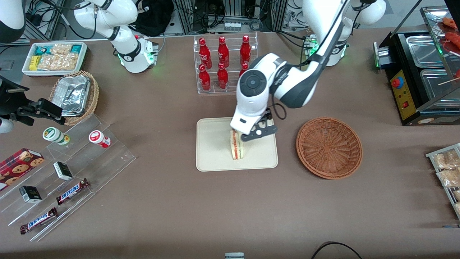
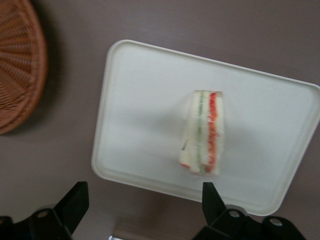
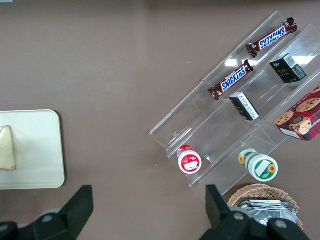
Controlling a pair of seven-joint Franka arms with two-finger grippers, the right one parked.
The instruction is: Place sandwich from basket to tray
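Front view: the sandwich (image 1: 236,145) lies on the cream tray (image 1: 212,158), its long axis running from nearer the camera toward the rack of red bottles (image 1: 223,61), red filling edge up. The gripper (image 1: 251,131) hangs over the end of the sandwich farther from the camera, partly covering it. The reddish-brown basket (image 1: 329,147) sits beside the tray, toward the working arm's end of the table; a clear stepped shelf with Snickers bars (image 1: 72,191) lies toward the parked arm's end.

Left wrist view: the fingertips (image 2: 75,202) stand wide apart, clear of the sandwich (image 2: 202,132), apparently above it. Its layered cut edge faces the camera. The tray (image 2: 140,100) and the basket (image 2: 20,65) lie apart.

Right wrist view: one pale corner of the sandwich (image 3: 6,148) shows on the tray (image 3: 40,150).
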